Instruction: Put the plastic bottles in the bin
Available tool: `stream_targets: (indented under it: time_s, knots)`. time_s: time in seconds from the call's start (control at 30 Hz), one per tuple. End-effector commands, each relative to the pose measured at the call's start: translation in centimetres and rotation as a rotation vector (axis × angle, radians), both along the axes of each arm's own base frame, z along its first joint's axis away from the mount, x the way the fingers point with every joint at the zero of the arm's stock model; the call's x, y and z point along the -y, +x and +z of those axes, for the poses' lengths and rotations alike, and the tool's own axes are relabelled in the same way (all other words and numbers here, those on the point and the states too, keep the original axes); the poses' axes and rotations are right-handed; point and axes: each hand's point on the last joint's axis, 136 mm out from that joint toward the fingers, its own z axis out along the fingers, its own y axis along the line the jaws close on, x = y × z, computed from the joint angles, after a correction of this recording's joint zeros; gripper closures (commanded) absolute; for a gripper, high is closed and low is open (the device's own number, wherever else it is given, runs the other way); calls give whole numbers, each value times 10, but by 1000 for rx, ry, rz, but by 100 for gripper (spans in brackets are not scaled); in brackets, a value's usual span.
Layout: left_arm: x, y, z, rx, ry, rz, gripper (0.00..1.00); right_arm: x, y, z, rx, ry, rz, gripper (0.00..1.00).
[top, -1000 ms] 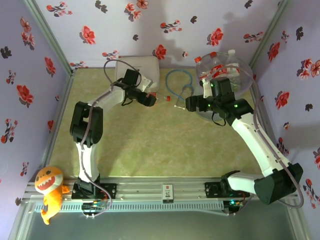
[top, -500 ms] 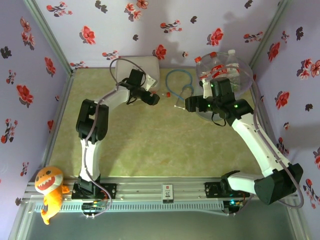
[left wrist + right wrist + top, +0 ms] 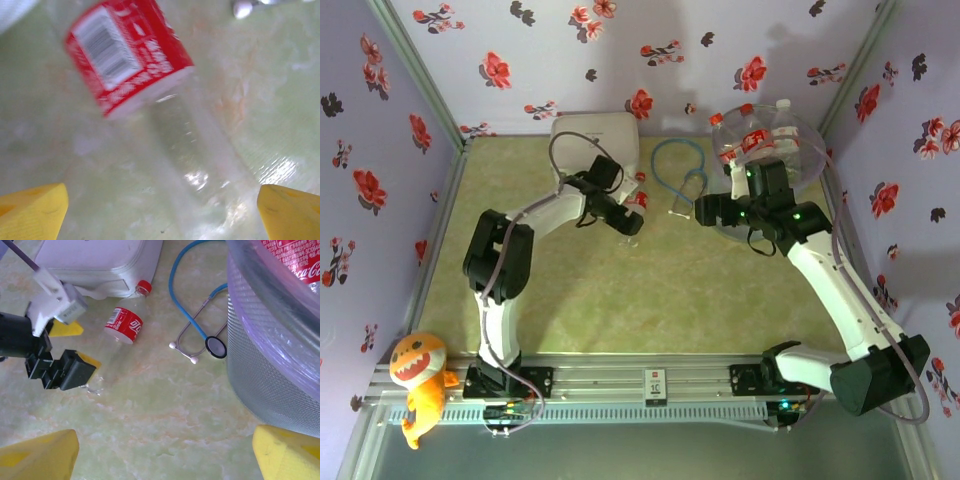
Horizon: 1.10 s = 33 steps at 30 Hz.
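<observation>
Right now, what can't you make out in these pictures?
- Lying bottle, clear body: top view, under the left gripper, jaws open.
- Its cap: left wrist view, cut off by the top edge; label print blurred.
- Count of bottles in the bin: top view, too small, right arm overlaps the bin.

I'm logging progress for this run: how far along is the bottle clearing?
Done: several bottles already lie in the bin. In hand: nothing gripped yet; the open left gripper straddles the clear body of one red-labelled bottle lying on the table by the white case. The right gripper hangs open and empty beside the bin. Left: grasp that bottle and drop it in.
</observation>
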Motion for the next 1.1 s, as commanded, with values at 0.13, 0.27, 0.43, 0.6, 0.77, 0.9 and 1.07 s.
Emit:
stream_targets:
  time_s: [0.13,0.27,0.43,0.6,0.77,0.9,1.07]
  knots:
    - [25,9,8,43,43,304,0,5,4,-6,2,-15,-21,9]
    - [31,25,-8,52,137,425,1,9,2,-7,3,-35,-28,9]
    - [45,28,-25,25,159,437,8,13,-1,-5,16,-44,-36,9]
    - [35,26,-32,19,155,481,24,15,-5,-2,36,-41,-39,9]
    - [37,25,-39,-27,94,488,36,4,-7,-7,-2,8,0,9]
    - [36,16,-23,-5,40,444,39,-1,-7,-9,-20,76,-26,11]
    - [42,-8,24,128,-238,289,46,-22,-1,-10,-103,285,-83,13]
